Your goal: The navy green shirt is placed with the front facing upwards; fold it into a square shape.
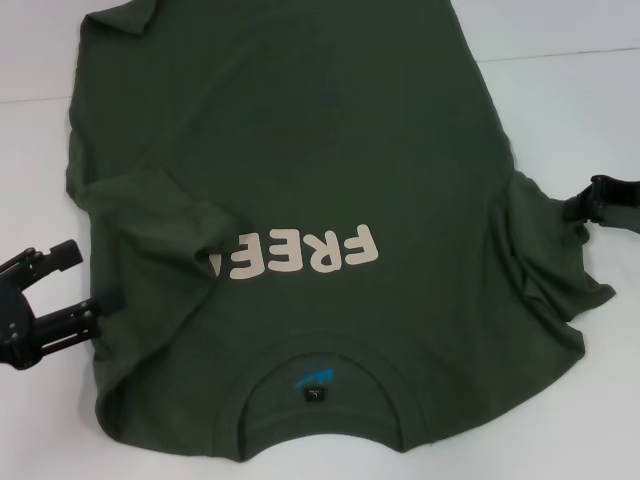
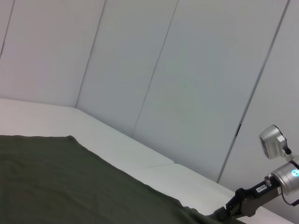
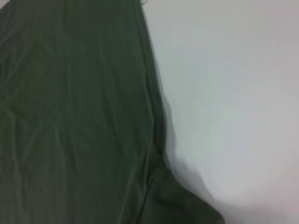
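The navy green shirt (image 1: 330,150) lies flat on the white table, front up, with its collar (image 1: 320,385) toward me and the cream print (image 1: 310,255) showing. Its left sleeve (image 1: 160,215) is folded inward over the end of the print. My left gripper (image 1: 97,275) stands open at the shirt's left edge with nothing between its fingers. My right gripper (image 1: 578,208) is at the rumpled right sleeve (image 1: 545,260), closing on its edge. The left wrist view shows the shirt (image 2: 70,182) and that right gripper (image 2: 231,210) farther off. The right wrist view shows the shirt's (image 3: 70,116) side seam.
White table (image 1: 580,100) shows to the right of the shirt and at the left (image 1: 30,150). Pale wall panels (image 2: 187,70) rise behind the table's far side.
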Action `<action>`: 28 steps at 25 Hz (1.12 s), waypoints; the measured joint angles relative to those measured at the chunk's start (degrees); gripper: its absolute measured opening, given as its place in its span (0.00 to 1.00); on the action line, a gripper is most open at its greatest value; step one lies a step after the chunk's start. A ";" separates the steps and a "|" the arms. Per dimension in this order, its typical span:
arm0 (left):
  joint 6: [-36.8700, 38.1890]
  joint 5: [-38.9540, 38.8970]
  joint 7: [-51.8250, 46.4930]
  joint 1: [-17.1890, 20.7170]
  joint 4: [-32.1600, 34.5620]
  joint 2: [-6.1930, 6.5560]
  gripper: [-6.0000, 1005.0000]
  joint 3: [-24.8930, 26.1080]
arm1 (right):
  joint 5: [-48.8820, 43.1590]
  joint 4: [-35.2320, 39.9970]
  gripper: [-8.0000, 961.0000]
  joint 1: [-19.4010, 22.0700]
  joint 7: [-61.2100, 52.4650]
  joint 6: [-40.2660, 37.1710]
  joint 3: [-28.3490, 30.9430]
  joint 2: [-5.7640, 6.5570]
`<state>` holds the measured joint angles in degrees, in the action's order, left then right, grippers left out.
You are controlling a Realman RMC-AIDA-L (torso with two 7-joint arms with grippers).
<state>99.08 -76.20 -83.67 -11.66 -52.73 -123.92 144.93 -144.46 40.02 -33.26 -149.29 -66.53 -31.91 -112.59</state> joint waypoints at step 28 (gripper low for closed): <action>0.26 -0.01 -0.70 -0.27 -0.27 0.00 0.93 0.88 | 6.35 -0.83 0.03 -5.07 0.67 -7.24 0.58 -1.28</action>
<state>99.34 -76.20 -84.37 -11.93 -53.00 -123.92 145.81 -138.11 39.19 -38.33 -148.63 -73.77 -31.33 -113.87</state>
